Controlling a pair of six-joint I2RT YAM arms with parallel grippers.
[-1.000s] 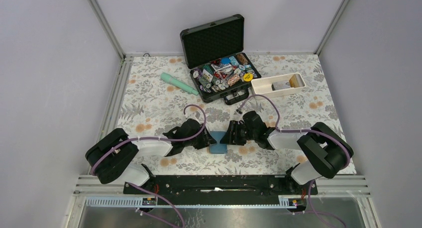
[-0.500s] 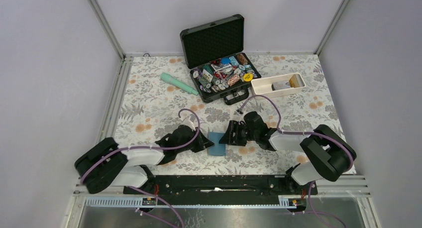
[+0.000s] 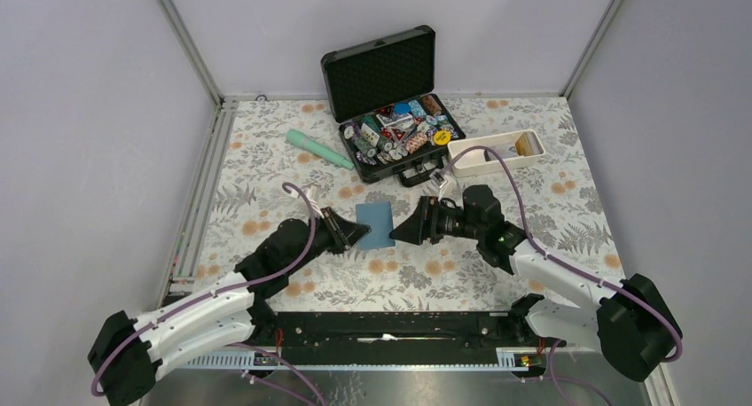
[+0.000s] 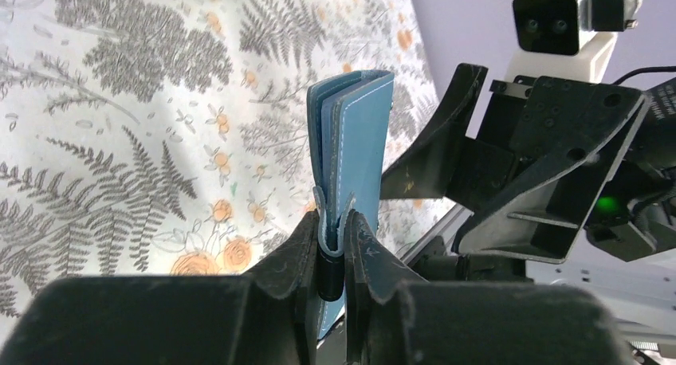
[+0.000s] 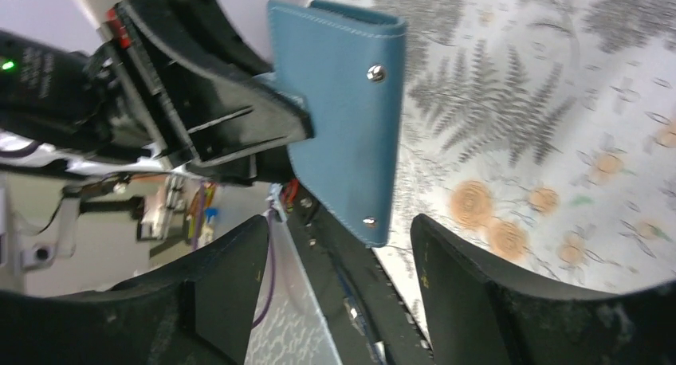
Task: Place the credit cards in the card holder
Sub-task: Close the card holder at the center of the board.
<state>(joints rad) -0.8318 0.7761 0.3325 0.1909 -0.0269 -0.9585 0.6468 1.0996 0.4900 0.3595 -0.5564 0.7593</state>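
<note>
Right, the left gripper [image 4: 331, 239] is clamping its two black fingers hard on the small teal-blue folding card holder [image 4: 363, 142], pinching it by the middle of one long side, and the wrist view is showing the wallet edge-on, its leaves gaping just a little at the far end with the lighter blue inside peeking out. From overhead, the card holder [image 3: 376, 224] is sitting in mid-table between the two arms, and it is looking lifted off the grey-and-orange floral tablecloth [image 3: 266, 189]. The right gripper [image 5: 339, 229] is facing it from the other side with its jaws standing wide; the wallet's smooth outer face [image 5: 343, 118], with two tiny silver snap studs, is filling that camera, its lower corner reaching just into the mouth of the claw, apart from both fingers as far as can be seen. Behind it the left gripper [image 5: 223, 118] is showing as a black wedge gripping the far edge. Further back, the credit cards [image 3: 512, 148], grey and orange-brown pieces, are lying in the long white plastic tray [image 3: 466, 157] near the right rear, well apart from the wallet. Just beside the tray, the open black foam-lined case [image 3: 379, 69] is holding a heap of colourful round poker chips [image 3: 395, 131], and a mint-green cylinder [image 3: 319, 149] is lying on the cloth to the case's left.
</note>
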